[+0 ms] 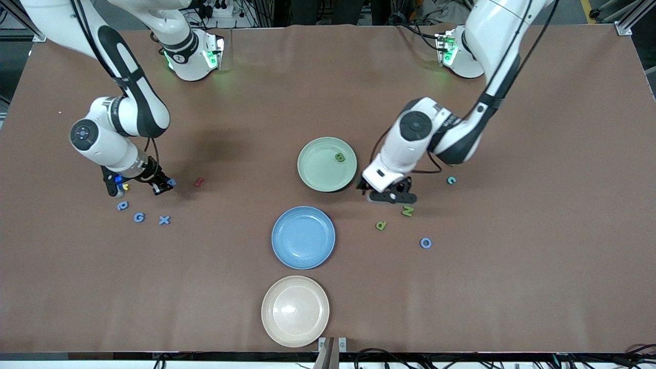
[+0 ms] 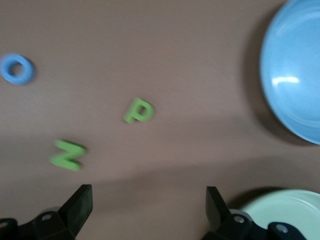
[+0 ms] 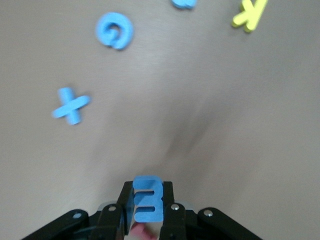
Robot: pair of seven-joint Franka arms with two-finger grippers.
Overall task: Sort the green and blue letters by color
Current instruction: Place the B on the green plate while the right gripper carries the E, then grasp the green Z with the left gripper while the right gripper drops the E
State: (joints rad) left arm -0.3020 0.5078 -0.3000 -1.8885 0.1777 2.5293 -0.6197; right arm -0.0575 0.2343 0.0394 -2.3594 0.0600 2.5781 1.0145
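While left pincer (image 2: 145, 207) gapes, right pincer (image 3: 148, 207) clamps blue E (image 3: 148, 199).

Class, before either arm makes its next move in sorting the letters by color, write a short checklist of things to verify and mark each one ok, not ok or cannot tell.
1. Right gripper shut on the blue E: ok.
2. Left gripper open and holding nothing, over the table beside the green plate: ok.
3. Green B lies in the green plate: ok.
4. Blue plate has room for the E: ok.
5. Green N and green P sorted: not ok, both lie on the table.
6. Blue X, blue G and blue O sorted: not ok.
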